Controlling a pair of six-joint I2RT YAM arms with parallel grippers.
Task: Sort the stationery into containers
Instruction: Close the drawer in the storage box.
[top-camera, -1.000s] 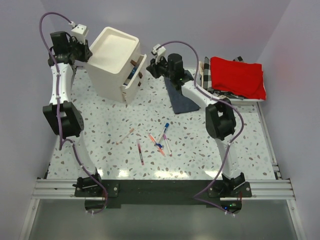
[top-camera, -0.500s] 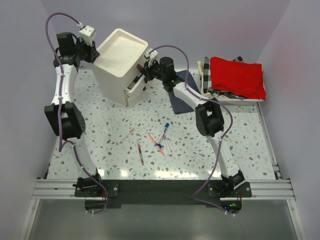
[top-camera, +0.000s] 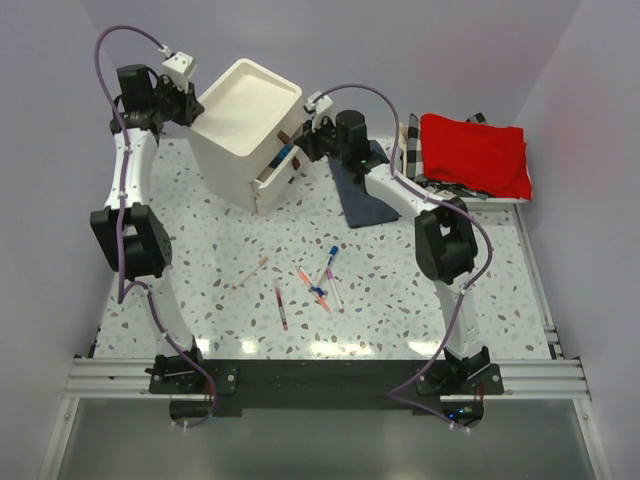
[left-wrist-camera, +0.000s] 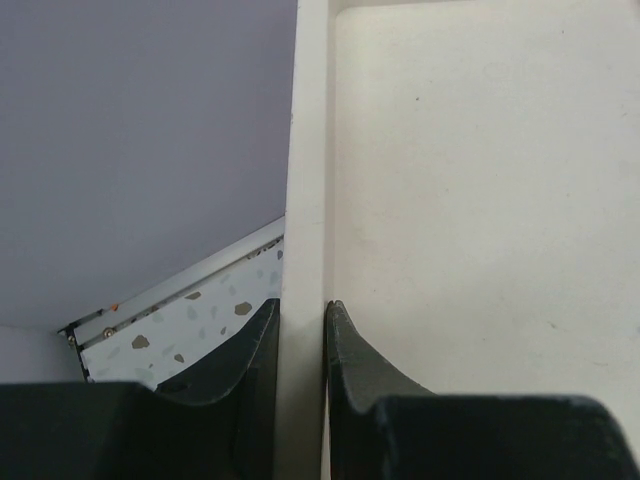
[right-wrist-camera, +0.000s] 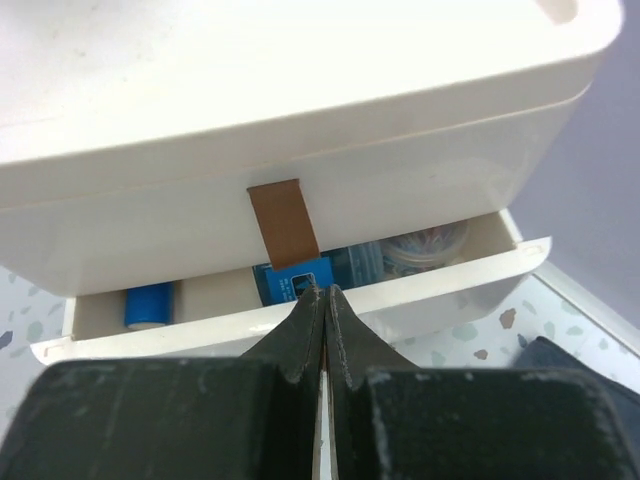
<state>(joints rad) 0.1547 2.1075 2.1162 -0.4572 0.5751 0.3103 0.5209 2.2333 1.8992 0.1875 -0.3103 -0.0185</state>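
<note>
The cream-white drawer unit (top-camera: 240, 150) stands at the back left. My left gripper (top-camera: 194, 107) is shut on the rim (left-wrist-camera: 305, 200) of its tray-like top, one finger on each side of it. My right gripper (top-camera: 299, 148) is shut at the front wall of a part-open drawer (right-wrist-camera: 470, 275), on that drawer's pull tab. The brown tab (right-wrist-camera: 285, 222) of the drawer above hangs just over my fingertips (right-wrist-camera: 312, 300). In the open drawer lie a blue-capped stick (right-wrist-camera: 148, 305), a blue pack (right-wrist-camera: 345, 268) and a round roll (right-wrist-camera: 428, 240). Several pens (top-camera: 312, 285) lie on the table.
A dark blue folded cloth (top-camera: 362, 198) lies under the right arm. A red folded cloth (top-camera: 472, 150) sits in a checkered basket (top-camera: 410, 135) at the back right. Purple walls close in the back and sides.
The right gripper reached left to the drawer front, closed there and drew back a little to the right with the drawer. The drawer unit shifted right and turned slightly in the left gripper's hold.
</note>
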